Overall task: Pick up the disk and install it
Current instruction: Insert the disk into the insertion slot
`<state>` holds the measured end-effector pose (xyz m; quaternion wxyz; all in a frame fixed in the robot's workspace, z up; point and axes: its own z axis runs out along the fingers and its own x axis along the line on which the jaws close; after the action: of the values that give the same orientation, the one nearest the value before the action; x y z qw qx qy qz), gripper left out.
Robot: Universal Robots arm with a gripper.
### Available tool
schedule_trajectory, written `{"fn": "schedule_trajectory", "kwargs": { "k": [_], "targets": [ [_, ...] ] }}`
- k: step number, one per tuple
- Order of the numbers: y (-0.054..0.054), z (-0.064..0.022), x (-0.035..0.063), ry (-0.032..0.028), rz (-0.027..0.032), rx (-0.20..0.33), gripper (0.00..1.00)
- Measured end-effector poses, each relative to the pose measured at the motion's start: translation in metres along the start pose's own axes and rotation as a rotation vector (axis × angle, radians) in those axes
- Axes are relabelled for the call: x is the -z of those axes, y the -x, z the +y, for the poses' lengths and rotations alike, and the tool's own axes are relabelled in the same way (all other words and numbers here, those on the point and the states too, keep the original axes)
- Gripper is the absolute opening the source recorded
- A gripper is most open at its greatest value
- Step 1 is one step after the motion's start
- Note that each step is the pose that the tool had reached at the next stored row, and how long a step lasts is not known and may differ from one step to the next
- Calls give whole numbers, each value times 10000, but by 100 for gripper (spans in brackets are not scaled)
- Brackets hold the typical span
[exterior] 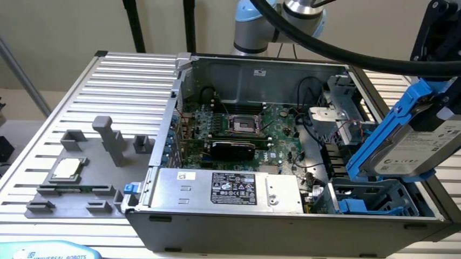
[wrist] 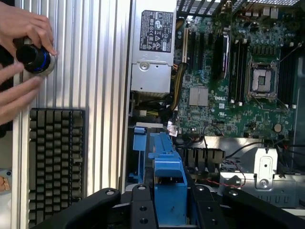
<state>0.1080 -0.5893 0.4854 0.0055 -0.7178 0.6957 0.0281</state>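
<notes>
- The jaws are closed on the disk (exterior: 425, 144), holding it up in the air.
- The disk hangs tilted just above the blue bay (exterior: 367, 204) in the open computer case (exterior: 216, 224).

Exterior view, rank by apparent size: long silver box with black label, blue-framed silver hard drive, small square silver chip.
Long silver box, blue-framed silver hard drive: alike, drive nearer camera, unranked.
Small square silver chip: smallest.

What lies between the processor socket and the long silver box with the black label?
In the exterior view, a long black card stands on the motherboard between the processor socket and the silver box.
</notes>
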Motion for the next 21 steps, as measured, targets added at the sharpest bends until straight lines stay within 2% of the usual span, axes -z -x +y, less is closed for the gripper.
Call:
{"fn": "schedule_trajectory", "kwargs": {
  "k": [13,21],
  "targets": [
    [-1,0,-6,0,0,1,33],
    [-7,-5,-143,0,-1,1,33]
  ]
}}
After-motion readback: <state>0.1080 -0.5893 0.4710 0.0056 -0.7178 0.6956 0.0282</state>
